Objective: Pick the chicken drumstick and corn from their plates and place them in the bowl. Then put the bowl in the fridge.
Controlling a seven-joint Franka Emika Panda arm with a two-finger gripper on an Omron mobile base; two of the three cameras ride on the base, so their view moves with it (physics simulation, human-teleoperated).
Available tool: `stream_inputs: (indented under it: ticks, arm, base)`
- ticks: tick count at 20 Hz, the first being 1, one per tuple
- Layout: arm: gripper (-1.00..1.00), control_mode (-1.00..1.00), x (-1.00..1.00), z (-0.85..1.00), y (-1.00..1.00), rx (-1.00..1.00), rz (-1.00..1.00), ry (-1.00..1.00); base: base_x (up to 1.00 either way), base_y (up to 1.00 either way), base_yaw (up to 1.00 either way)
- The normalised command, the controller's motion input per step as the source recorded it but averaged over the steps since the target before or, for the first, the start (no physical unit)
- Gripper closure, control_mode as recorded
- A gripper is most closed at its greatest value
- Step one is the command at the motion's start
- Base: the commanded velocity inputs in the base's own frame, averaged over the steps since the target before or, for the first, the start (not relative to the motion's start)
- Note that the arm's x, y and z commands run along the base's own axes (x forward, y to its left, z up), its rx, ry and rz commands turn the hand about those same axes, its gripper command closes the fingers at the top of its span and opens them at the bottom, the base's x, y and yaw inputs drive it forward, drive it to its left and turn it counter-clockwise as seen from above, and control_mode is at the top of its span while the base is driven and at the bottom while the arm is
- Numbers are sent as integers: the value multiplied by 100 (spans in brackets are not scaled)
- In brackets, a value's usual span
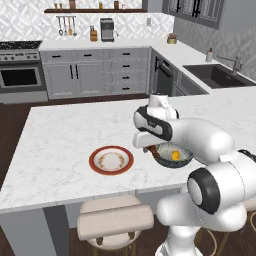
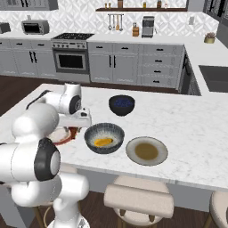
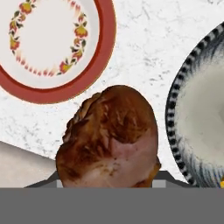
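The brown chicken drumstick (image 3: pixel 109 140) hangs in my gripper (image 1: pixel 150 148), above the marble between the red-rimmed plate (image 3: pixel 52 43) and the grey bowl (image 3: pixel 201 118). The jaws are shut on it, and the meat hides the fingertips in the hand view. That plate (image 1: pixel 111 160) lies bare, left of the bowl (image 1: pixel 172 155). The yellow corn (image 1: pixel 175 155) rests inside the bowl (image 2: pixel 104 138). The olive-grey plate (image 2: pixel 147 151) sits bare to the bowl's right. The drumstick (image 2: pixel 73 132) shows just left of the bowl's rim. The fridge is out of view.
A small navy-blue bowl (image 2: pixel 121 104) stands behind the grey bowl on the marble island (image 1: pixel 60 135). Stools (image 1: pixel 115 222) line the island's near edge. Cabinets, an oven (image 2: pixel 70 60) and a sink (image 1: pixel 217 75) lie beyond.
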Motion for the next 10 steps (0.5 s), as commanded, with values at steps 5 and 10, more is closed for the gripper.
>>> stream_inputs:
  ticks: [5,10]
  arm:
    - [100,-100,20,18,-100,3,-30,2]
    - [100,-100,66,0,-78,3,-24,5]
  base:
    - [0,0,0]
    - [0,0,0]
